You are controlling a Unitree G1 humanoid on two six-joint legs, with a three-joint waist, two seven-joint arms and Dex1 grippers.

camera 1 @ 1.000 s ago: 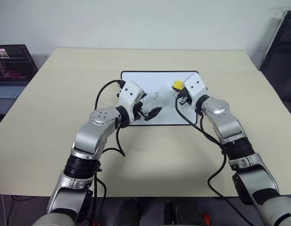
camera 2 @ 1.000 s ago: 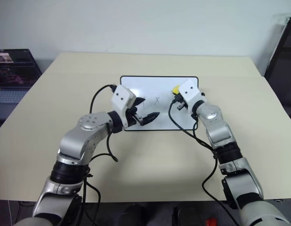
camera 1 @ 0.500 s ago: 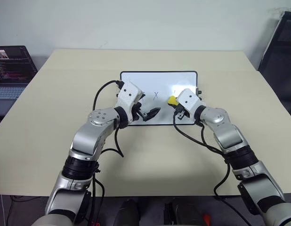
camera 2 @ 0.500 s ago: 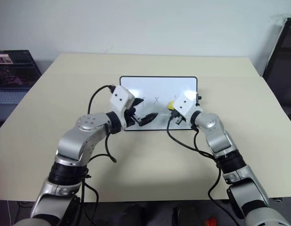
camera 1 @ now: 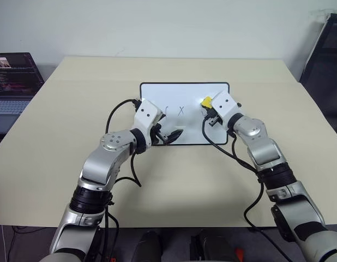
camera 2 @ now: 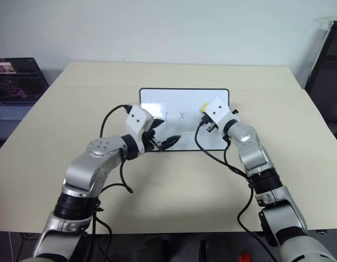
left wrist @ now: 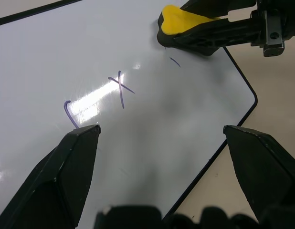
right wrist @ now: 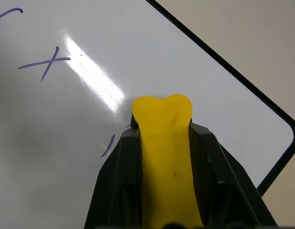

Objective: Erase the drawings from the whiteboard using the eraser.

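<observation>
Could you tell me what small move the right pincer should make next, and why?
Probably a short sweep of the eraser, clamped in the right pincer, over the small stroke just beside its tip, then on toward the x. Both marks and a curved one remain on the whiteboard, so erasing is unfinished.

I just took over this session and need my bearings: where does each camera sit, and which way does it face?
Head pair: up top, looking down over both arms at the table and whiteboard.
Left wrist: between the open left gripper fingers, facing the drawings.
Right wrist: along the right gripper shut on the eraser.
Shared: both wrist views catch the X mark and eraser.
</observation>
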